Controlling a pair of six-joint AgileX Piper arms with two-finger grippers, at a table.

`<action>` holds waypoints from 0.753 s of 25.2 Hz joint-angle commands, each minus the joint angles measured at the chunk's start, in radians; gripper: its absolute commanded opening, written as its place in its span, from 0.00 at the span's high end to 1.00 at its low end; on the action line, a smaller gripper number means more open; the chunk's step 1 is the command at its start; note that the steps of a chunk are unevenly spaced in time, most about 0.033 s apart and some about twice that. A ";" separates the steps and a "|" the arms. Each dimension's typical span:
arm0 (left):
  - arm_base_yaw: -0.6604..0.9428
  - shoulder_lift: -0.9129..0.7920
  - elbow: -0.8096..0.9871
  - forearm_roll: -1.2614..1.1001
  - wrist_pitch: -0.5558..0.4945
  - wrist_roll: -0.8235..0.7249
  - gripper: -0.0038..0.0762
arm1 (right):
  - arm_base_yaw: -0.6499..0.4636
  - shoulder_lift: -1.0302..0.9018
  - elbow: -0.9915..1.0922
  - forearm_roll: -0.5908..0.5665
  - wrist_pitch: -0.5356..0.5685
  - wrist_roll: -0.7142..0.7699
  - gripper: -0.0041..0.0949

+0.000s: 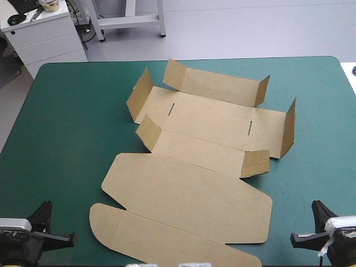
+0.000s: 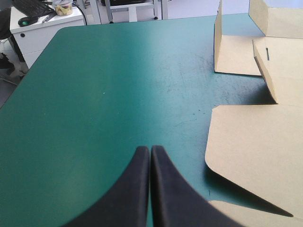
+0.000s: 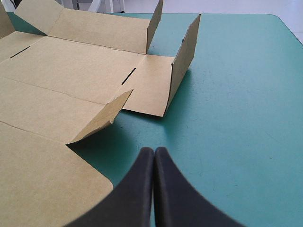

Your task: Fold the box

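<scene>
The brown box [image 1: 206,167] lies as a cut sheet in the middle of the teal-green table, its base panel with two slots at the far side and its small side flaps [image 1: 289,127] partly raised. The wide lid panel and rounded tuck flap [image 1: 161,236] lie flat toward the near edge. My left gripper [image 1: 55,238] rests shut at the near left corner, clear of the board [image 2: 255,146], which lies ahead to its right. At the near right corner my right gripper [image 1: 308,238] is shut, with the box [image 3: 71,85] ahead to its left and a raised flap [image 3: 102,118] close by.
A white drawer cabinet [image 1: 47,36] stands beyond the table's far left corner. Bare teal-green cover [image 1: 61,128] stretches along the left side and on the right [image 1: 322,167] of the box.
</scene>
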 commanded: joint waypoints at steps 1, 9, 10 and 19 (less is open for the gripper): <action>-0.007 0.023 -0.024 -0.004 -0.076 -0.001 0.96 | 0.006 -0.003 -0.033 -0.005 -0.069 0.000 0.98; -0.007 0.023 -0.024 -0.004 -0.076 -0.001 0.96 | 0.006 -0.003 -0.033 -0.005 -0.069 0.000 0.98; -0.007 0.023 -0.024 -0.004 -0.076 -0.001 0.96 | 0.006 -0.003 -0.033 -0.005 -0.069 0.000 0.97; -0.007 0.023 -0.024 -0.004 -0.076 -0.001 0.96 | 0.006 -0.003 -0.033 -0.007 -0.069 0.000 0.39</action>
